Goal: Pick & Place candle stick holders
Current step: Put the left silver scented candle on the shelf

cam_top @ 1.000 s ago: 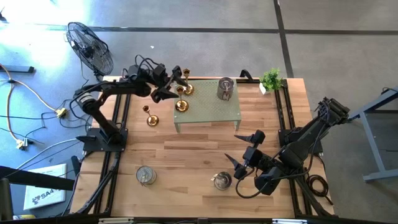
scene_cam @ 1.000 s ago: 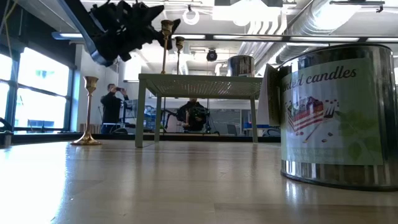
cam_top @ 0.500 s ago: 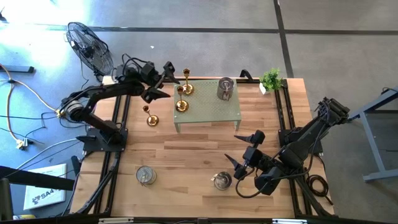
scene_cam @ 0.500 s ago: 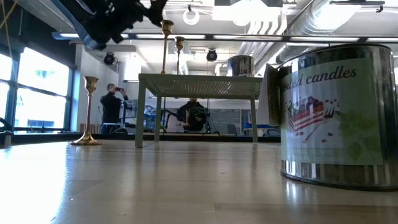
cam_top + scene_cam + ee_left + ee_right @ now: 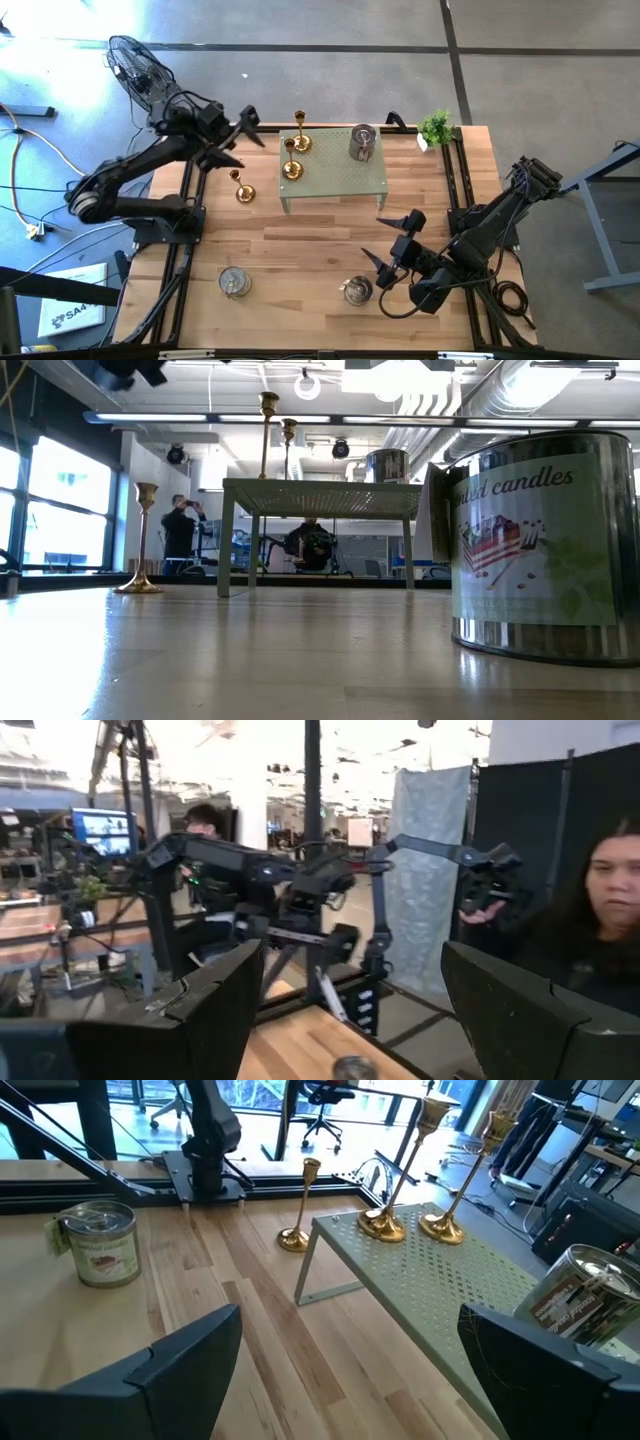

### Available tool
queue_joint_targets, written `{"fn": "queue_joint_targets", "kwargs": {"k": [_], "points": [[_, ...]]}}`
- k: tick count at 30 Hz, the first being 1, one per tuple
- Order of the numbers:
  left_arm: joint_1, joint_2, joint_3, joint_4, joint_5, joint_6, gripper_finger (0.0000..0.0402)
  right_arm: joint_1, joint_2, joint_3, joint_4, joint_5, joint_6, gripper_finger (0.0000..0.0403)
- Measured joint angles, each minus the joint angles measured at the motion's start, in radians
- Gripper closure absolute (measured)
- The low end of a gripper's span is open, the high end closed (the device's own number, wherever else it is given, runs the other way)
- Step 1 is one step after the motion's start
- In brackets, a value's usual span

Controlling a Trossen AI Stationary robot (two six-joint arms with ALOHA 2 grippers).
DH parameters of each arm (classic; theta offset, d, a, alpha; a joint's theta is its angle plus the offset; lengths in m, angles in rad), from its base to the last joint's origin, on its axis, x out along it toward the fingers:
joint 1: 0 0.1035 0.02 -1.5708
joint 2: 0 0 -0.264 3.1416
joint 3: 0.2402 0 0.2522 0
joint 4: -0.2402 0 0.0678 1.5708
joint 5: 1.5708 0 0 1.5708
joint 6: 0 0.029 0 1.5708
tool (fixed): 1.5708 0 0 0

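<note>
Near the worktop's back-left corner, left hand hangs open, empty. Brass holder below could topple if clipped. Right hand waits open.

Left gripper raised at far-left corner, jaws apart; right gripper near front, jaws apart.
</note>
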Motion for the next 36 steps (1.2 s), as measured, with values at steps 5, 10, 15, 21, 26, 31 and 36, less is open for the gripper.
{"fn": "queue_joint_targets", "kwargs": {"k": [5,10,15,21,26,31,36], "points": [[0.0,-0.105,0.0,-0.152,0.014,0.021,0.0101,0.0,0.0,0.0,0.0,-0.016,0.0,0.0037],[0.0,-0.188,0.0,-0.289,0.016,0.037,0.0101,0.0,0.0,0.0,0.0,-0.018,0.007,0.0037],[0.0,-0.241,-0.001,-0.339,0.036,0.044,0.0101,0.0,0.0,0.0,0.005,-0.026,0.007,0.0037],[0.0,-0.282,-0.016,-0.34,0.036,0.112,0.0101,0.0,0.0,0.0,0.018,-0.034,0.007,0.0037],[0.0,-0.296,-0.034,-0.339,0.01,0.142,0.0101,0.0,0.0,0.0,0.033,-0.04,0.007,0.0037],[0.0,-0.303,-0.058,-0.339,-0.023,0.165,0.0097,0.0,0.0,0.0,0.035,-0.041,0.007,0.0037],[0.0,-0.303,-0.078,-0.34,-0.058,0.21,0.0038,0.0,0.0,0.0,0.039,-0.039,0.006,0.0037]]}}
